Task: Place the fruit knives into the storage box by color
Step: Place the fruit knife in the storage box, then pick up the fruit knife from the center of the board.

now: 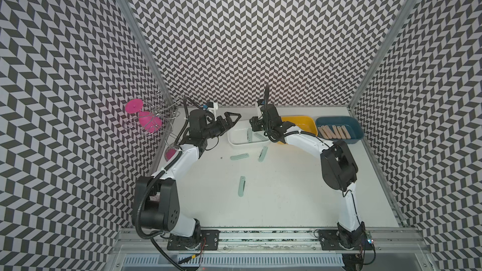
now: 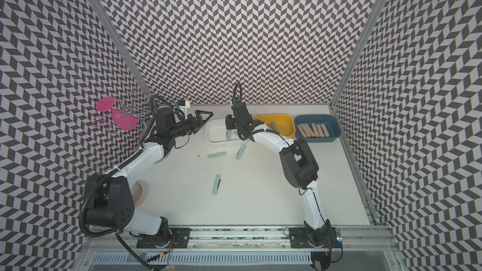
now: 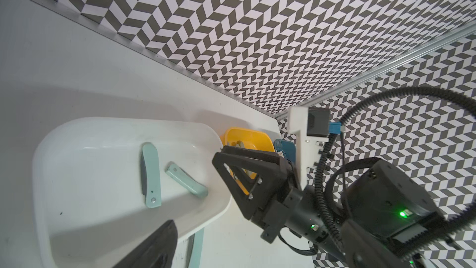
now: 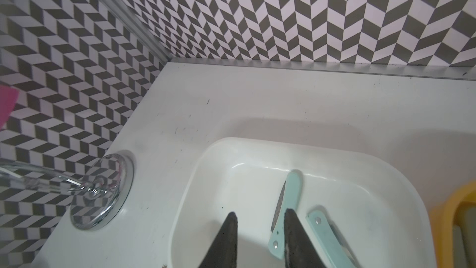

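Right tool [image 4: 260,213] apart; mint knife [image 4: 291,194] partly hidden behind finger [image 4: 296,238]; left tool [image 1: 228,121] wide apart.

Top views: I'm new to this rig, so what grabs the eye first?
Black-and-white zigzag walls surround everything. Bright pink glasses stand out by the left wall; a white bin, yellow bin and blue bin line the back of the table, three mint knives loose in front.
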Available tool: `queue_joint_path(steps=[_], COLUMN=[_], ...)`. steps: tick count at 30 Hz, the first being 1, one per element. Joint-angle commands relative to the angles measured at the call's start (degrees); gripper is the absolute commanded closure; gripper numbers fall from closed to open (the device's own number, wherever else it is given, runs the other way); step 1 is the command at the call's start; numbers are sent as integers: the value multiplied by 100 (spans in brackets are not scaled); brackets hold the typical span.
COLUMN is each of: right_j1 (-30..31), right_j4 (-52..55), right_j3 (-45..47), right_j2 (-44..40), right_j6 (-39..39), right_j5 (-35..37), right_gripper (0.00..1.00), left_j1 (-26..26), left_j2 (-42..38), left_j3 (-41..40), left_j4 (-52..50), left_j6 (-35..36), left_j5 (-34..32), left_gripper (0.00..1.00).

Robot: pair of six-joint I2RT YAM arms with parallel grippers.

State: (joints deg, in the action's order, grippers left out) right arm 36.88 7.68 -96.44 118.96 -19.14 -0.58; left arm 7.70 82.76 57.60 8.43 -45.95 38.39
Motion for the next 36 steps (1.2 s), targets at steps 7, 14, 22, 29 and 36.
queue_joint_path(steps=[7, 14, 22, 29, 36], right_j1=[996, 2035, 2840, 3133, 3164], right_j4=[127, 190, 172, 644, 1051], right_j3=[2036, 3021, 3340, 2753, 2606], right_j2=[-1359, -1709, -1470, -818, -484], right_j6=[-440, -1074, -1614, -1550, -1490], right_j5=[270, 514, 688, 1075, 1636], right_gripper=[60, 37, 25, 23, 29], left_j1=[-137, -187, -270, -328, -342], left_j2=[-1637, -2564, -2826, -2844, -2823], left_j3=[-1232, -1804, -1872, -1865, -1854], left_j4=[-807, -1350, -1570, -1590, -1555], left_j6=[128, 305, 376, 394, 381], left_j5=[-372, -464, -464, -450, -438], left_gripper=[0, 0, 0, 0, 0])
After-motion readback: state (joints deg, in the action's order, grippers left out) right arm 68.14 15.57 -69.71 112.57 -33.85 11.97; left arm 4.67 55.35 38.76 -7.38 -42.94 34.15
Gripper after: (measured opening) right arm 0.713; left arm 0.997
